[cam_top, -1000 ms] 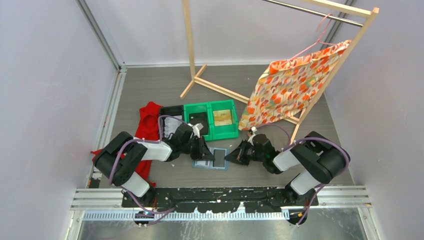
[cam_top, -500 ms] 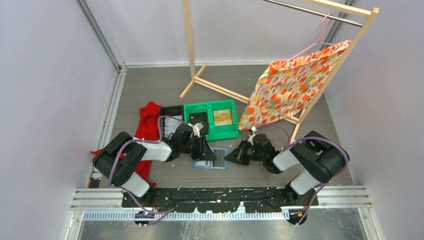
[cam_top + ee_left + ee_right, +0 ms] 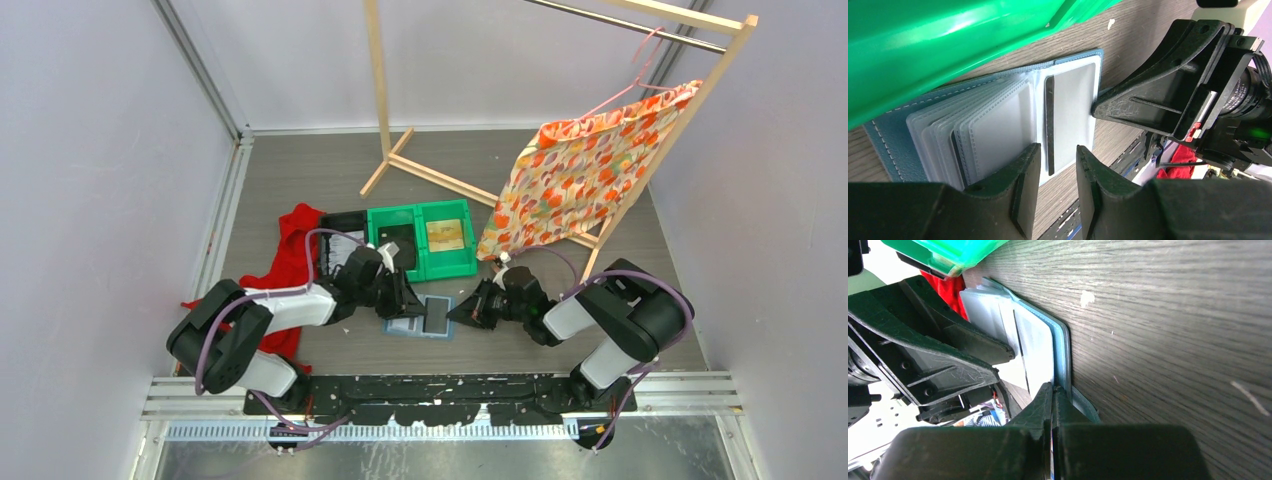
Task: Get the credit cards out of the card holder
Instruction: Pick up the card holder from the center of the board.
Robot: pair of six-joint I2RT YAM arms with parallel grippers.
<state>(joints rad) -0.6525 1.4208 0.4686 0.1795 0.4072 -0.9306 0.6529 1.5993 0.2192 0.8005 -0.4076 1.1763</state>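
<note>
The slate-blue card holder (image 3: 412, 330) lies open on the table, just in front of the green bins. Its clear pockets fan out in the left wrist view (image 3: 998, 125). A dark strip lies flat along the right-hand pocket; from above that pocket shows as a dark rectangle (image 3: 437, 314). I cannot make out a whitish card. My left gripper (image 3: 1058, 155) is open, its fingers either side of the dark strip's near end and not touching it. My right gripper (image 3: 1053, 389) is shut on the card holder's right edge (image 3: 1064, 355), pinning it low to the table.
Two joined green bins (image 3: 455, 262) stand just behind the card holder, with a black tray (image 3: 340, 222) to their left. A red cloth (image 3: 293, 250) lies under the left arm. A wooden rack (image 3: 385, 90) with a patterned cloth (image 3: 580, 170) is at the back right.
My left arm's elbow has swung out to the left and lower. Both grippers stay at the card holder, the right one a touch further left.
</note>
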